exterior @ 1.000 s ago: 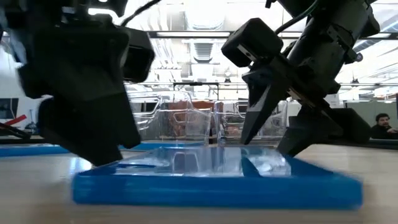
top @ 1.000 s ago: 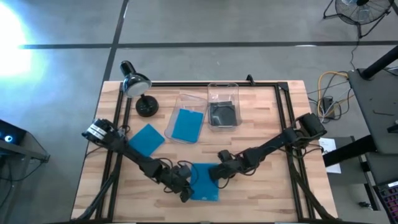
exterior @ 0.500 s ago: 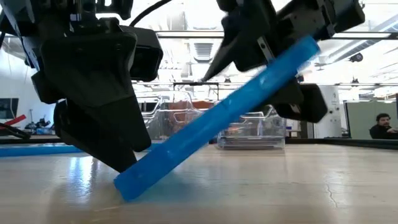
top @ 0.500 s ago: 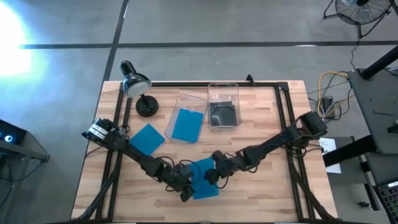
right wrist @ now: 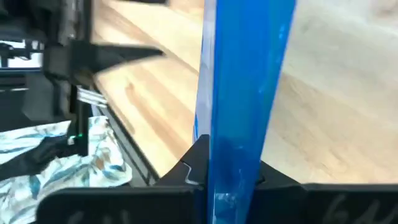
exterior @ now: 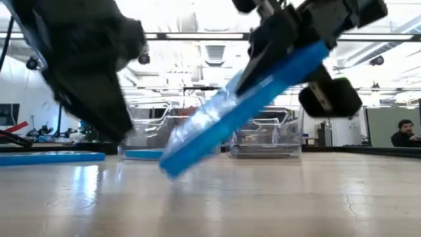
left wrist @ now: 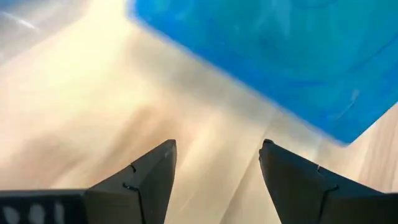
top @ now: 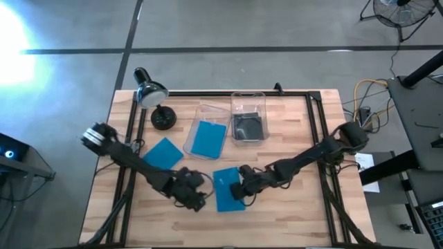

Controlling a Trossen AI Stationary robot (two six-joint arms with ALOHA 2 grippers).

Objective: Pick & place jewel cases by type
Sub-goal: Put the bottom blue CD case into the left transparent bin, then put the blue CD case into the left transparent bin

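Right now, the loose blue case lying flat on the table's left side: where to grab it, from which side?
Grip the loose blue case by one free edge, probably coming from above with the left gripper, which is open and closest. It lies flat on the wooden table, so only its thin edges offer purchase; one edge likely needs tipping up first, as with the tilted case in the right gripper.

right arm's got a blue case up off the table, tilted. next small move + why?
Probably carry the blue case toward the bin that already holds a blue case. The right gripper is clamped on its edge, and the low view shows it tilted with its lower edge clear of the table. The left gripper is open beside it, holding nothing. The other bin holds a dark case.
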